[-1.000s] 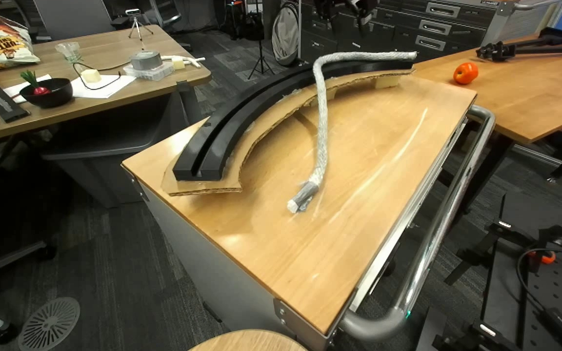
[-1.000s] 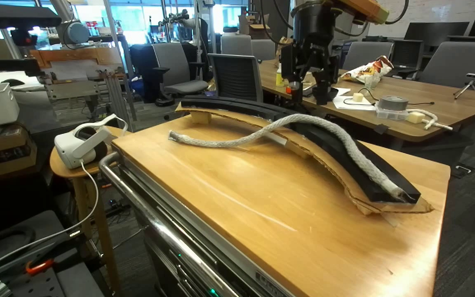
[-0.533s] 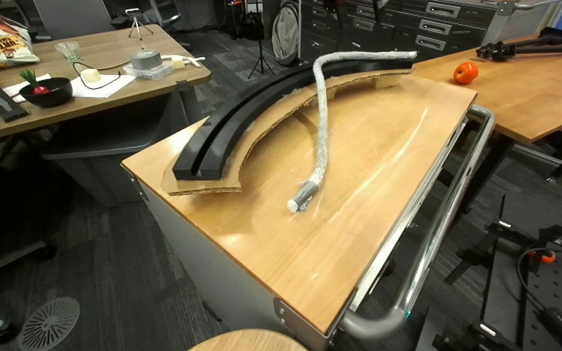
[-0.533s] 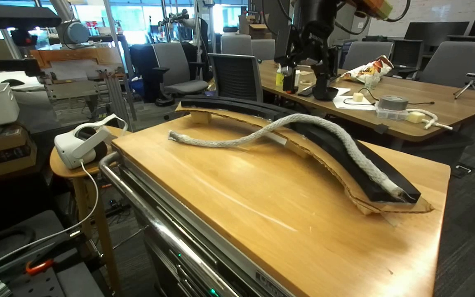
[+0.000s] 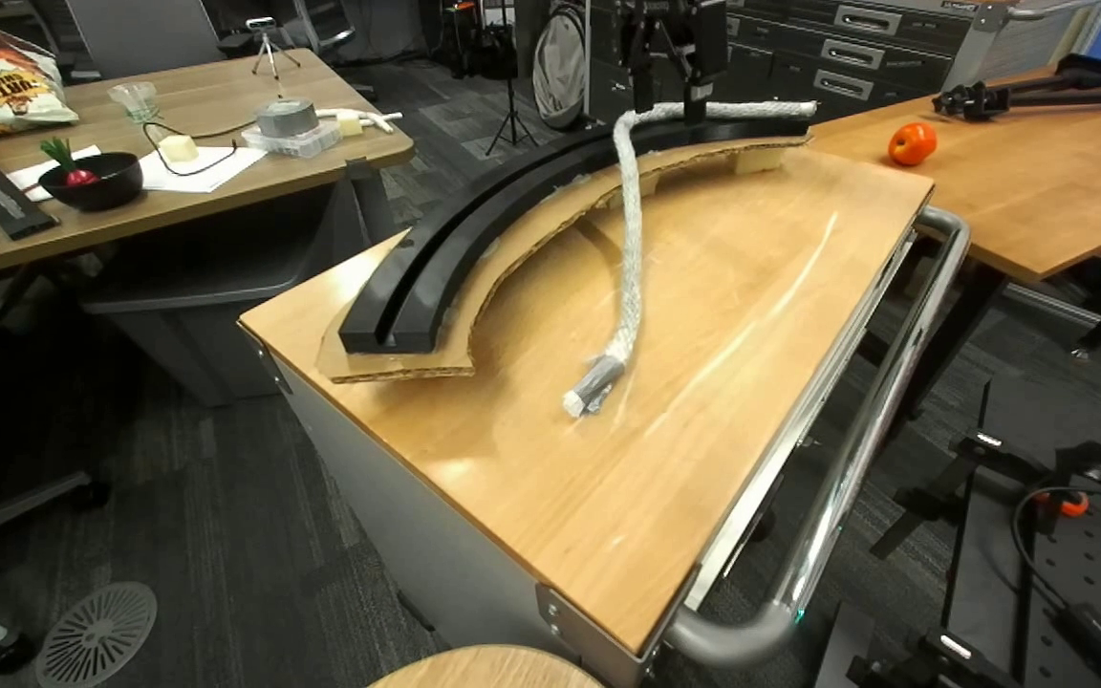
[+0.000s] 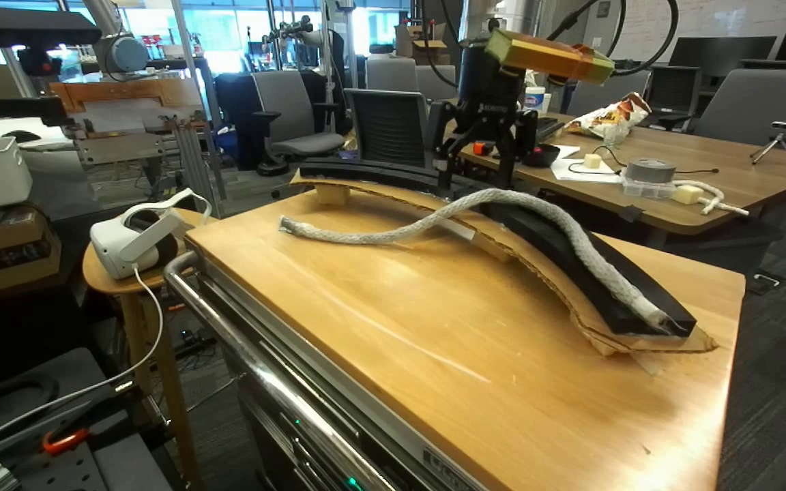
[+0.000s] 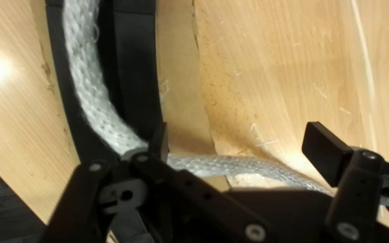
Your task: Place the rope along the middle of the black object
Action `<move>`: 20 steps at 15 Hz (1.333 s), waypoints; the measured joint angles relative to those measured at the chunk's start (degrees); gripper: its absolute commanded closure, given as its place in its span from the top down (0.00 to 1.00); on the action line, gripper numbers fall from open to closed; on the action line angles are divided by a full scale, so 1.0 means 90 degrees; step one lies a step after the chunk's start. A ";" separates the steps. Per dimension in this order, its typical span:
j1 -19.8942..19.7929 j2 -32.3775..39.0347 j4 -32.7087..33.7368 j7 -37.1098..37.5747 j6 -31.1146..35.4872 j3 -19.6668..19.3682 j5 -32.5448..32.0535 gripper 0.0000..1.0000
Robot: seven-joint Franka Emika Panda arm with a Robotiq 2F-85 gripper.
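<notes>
In an exterior view I see free room over the near and right parts of the tabletop. The black object, raised on its cardboard base, blocks the far left side; the rope runs off it across the middle. The spread fingers leave a wide gap.

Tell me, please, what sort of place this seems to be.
Most likely a robotics lab, perhaps within an office: a black robotic pincer, a white VR headset and grey office chairs are all in view.
</notes>
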 measured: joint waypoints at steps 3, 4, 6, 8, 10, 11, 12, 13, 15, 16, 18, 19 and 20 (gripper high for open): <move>0.0000 0.0040 0.0029 0.0000 0.0000 -0.0005 0.0000 1.00; 0.0000 0.0047 0.0023 0.0000 0.0000 -0.0004 0.0000 1.00; 0.0025 0.0033 -0.0111 0.0400 0.0413 -0.0005 0.0000 1.00; 0.0140 -0.0061 -0.0457 0.0944 0.1195 -0.0002 -0.0078 1.00; 0.0340 -0.0286 -0.1036 0.1520 0.2097 -0.0001 -0.0448 1.00; 0.0438 -0.0435 -0.1365 0.1839 0.2508 -0.0006 -0.0722 1.00; 0.0528 -0.0613 -0.1717 0.2187 0.2891 -0.0018 -0.1070 1.00; 0.0605 -0.0798 -0.2053 0.2535 0.3206 -0.0051 -0.1466 1.00; 0.0704 -0.1220 -0.2749 0.3292 0.3779 -0.0176 -0.2389 1.00; 0.0719 -0.1447 -0.3097 0.3658 0.4042 -0.0263 -0.2931 1.00; 0.0738 -0.1956 -0.3806 0.4003 0.4222 -0.0508 -0.4004 1.00; 0.0669 -0.2213 -0.4157 0.3879 0.4085 -0.0558 -0.4243 1.00; 0.0611 -0.2357 -0.4356 0.3838 0.4052 -0.0571 -0.4255 1.00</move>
